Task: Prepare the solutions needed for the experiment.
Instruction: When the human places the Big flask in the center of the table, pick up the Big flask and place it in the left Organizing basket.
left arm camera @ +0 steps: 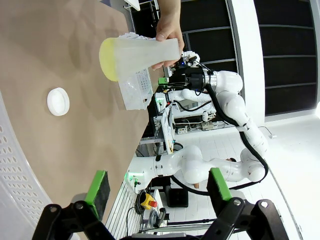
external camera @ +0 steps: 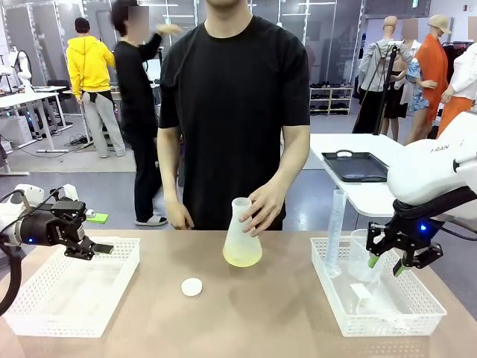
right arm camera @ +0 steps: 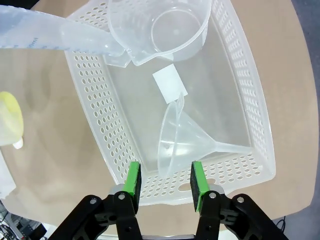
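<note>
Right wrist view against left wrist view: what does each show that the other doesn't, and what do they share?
Right wrist, not left wrist: a clear plastic funnel lying on its side and a clear plastic beaker inside the white perforated basket, below the open right gripper.
Left wrist, not right wrist: a small white round cap on the brown table, a person's hand gripping the translucent conical flask, and the open left gripper.
Both: that flask with its pale yellow liquid, the basket and the table.

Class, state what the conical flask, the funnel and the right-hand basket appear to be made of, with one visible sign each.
Conical flask: likely frosted translucent plastic; yellow liquid shows hazily through. Basket: whitish plastic, moulded holes. Funnel: probably clear glossy plastic; basket floor visible through it.
</note>
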